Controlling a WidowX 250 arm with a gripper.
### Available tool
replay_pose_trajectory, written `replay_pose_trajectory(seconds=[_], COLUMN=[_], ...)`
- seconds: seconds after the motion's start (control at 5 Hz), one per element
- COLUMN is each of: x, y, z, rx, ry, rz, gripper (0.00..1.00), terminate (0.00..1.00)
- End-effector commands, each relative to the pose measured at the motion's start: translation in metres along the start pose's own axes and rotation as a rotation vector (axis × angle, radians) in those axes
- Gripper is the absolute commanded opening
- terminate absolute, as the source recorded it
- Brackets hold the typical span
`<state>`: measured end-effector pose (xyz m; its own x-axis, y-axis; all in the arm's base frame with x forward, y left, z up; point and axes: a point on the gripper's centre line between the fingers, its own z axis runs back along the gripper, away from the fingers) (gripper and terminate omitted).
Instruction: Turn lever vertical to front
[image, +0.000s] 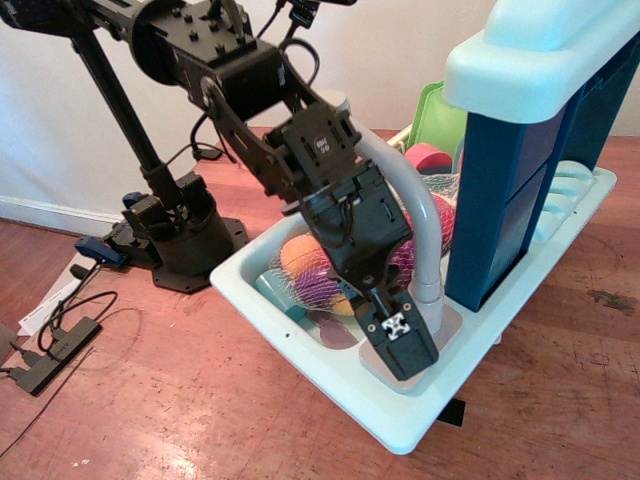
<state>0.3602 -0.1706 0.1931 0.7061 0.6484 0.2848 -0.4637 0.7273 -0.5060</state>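
Note:
The grey toy faucet stands at the front right of the pale blue toy sink. Its tall curved spout rises from a collar on a flat base plate. My gripper is black, with a white marker on its near finger. It points down onto the base plate, just left of and in front of the collar. The lever is hidden behind the gripper. The near finger covers the other one, so I cannot see how the jaws stand or whether they hold anything.
A net bag of toy fruit lies in the sink basin behind the gripper. A blue cabinet post with a pale top stands just right of the faucet. A green board and a pink piece are behind. The arm's stand is at the left.

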Motion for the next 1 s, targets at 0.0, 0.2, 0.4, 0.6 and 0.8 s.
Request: replay_pose_trajectory(seconds=[0.0, 0.2, 0.4, 0.6, 0.8], x=[0.01, 0.007, 0.01, 0.017, 0.018], y=[-0.001, 0.005, 0.009, 0.005, 0.005], z=[0.031, 0.036, 0.028, 0.02, 0.019], rx=[-0.034, -0.003, 0.012, 0.019, 0.036], ry=[-0.067, -0.09, -0.115, -0.107, -0.098], rz=[0.021, 0.031, 0.052, 0.045, 0.043], gripper=[1.0, 1.0, 1.0, 1.0, 1.0], terminate=[0.0, 0.0, 0.0, 0.0, 0.0])
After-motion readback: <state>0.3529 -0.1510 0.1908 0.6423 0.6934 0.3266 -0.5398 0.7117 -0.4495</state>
